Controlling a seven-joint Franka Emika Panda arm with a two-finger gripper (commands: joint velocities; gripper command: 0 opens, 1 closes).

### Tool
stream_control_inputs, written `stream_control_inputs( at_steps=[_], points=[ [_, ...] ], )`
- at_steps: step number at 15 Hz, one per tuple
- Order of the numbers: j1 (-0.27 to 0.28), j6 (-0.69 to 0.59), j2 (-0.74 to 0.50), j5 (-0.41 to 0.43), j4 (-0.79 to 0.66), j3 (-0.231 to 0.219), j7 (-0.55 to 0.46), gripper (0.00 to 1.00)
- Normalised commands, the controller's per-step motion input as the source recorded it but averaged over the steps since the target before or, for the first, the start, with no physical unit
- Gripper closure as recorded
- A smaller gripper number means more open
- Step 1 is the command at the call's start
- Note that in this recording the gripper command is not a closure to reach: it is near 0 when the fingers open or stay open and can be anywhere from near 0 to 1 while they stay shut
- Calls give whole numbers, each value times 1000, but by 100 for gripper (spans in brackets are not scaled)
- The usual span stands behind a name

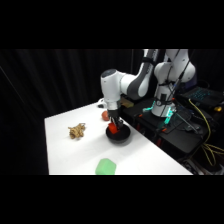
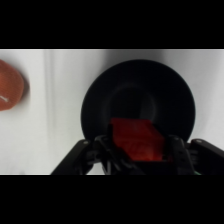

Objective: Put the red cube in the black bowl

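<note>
Over the black bowl (image 2: pixel 137 100), claw (image 2: pixel 138 150) grips red cube (image 2: pixel 137 139).

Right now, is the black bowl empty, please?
Apparently empty: the red cube sits between the gripper fingers, above the black bowl.

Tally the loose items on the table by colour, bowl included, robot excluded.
Red or reddish-orange: 2, the red cube between the fingers of the gripper over the bowl, and a round ball behind it.
Black: 1, the black bowl.
Green: 1, a pale green block near the front edge.
Tan: 1, a small knobbly object.
Total: 5.
</note>
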Motion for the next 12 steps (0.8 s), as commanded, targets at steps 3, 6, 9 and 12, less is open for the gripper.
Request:
stream_control_inputs(
  at_steps=[3,6,9,12],
  points=[
    [-44,92,113,137,126,18,-124,0],
    [-48,-30,31,153,136,37,-137,0],
    [-32,-267,-150,135,110,38,-85,0],
    [29,-408,-374,-18,48,-12,52,0]
  ],
)
